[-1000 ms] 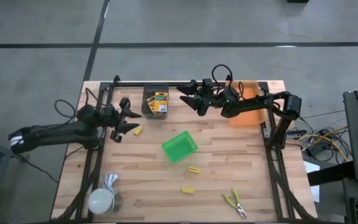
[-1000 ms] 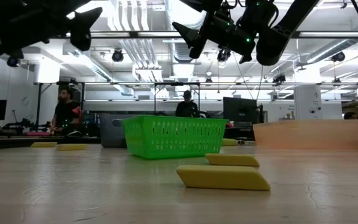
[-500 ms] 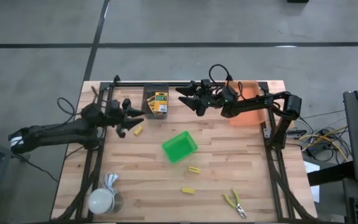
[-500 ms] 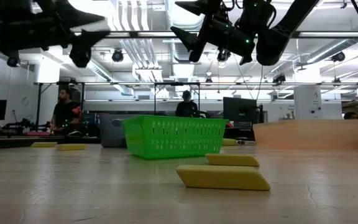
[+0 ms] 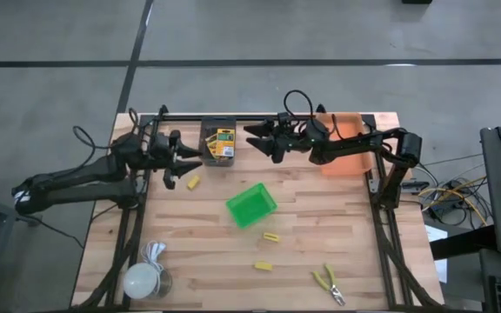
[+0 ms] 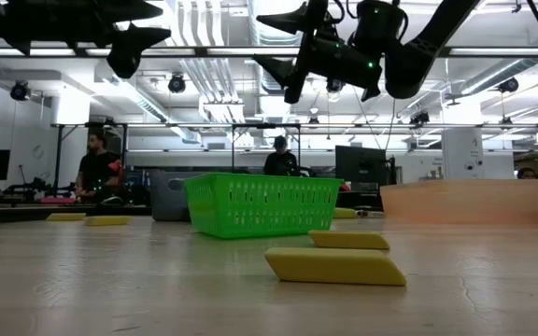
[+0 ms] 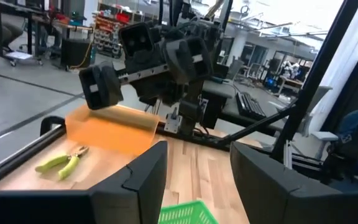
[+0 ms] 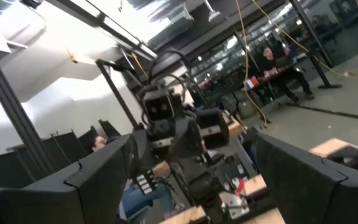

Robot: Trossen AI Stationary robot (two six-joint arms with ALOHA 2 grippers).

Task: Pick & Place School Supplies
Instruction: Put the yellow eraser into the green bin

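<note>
Now raised | left fingers (image 5: pixel 181 165) wide, empty | right fingers (image 5: pixel 259 142) wide, shifted left

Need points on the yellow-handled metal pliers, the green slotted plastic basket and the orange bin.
yellow-handled metal pliers (image 5: pixel 328 283): high view, on the handles near the pivot.
green slotted plastic basket (image 5: pixel 251 205): high view, on its middle.
orange bin (image 5: pixel 348 130): high view, on its bare far part beside the right arm.
</note>
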